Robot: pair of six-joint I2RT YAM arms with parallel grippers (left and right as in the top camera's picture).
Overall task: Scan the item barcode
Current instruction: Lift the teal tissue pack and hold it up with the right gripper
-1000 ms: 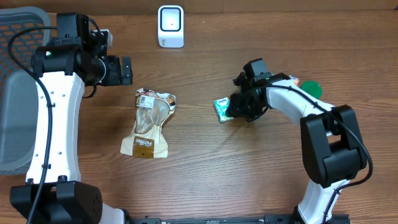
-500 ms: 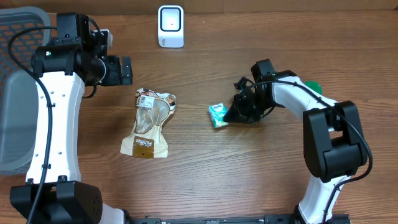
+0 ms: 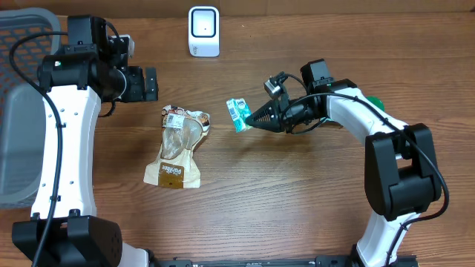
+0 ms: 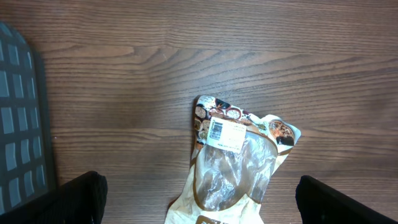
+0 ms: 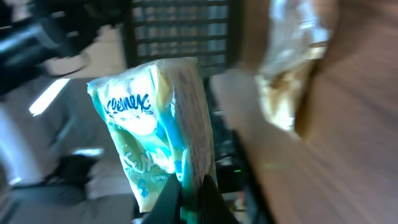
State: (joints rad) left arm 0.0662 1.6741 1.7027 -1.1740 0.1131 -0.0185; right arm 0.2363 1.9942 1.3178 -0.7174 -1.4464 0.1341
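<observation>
The right tool (image 3: 251, 119) clamps the Kleenex pack (image 3: 237, 115) by one end, the pack jutting past its tips; the left tool (image 3: 151, 84) stands wide.

Brown wood-grain surface (image 3: 297, 215) with a smooth, low sheen, tissue pack (image 5: 155, 118) in glossy, crinkled plastic film, snack pouch (image 4: 233, 162) of shiny clear plastic with a matt paper label (image 4: 225, 134), scanner (image 3: 203, 31) in smooth white plastic, basket (image 3: 18, 141) of grey plastic
</observation>
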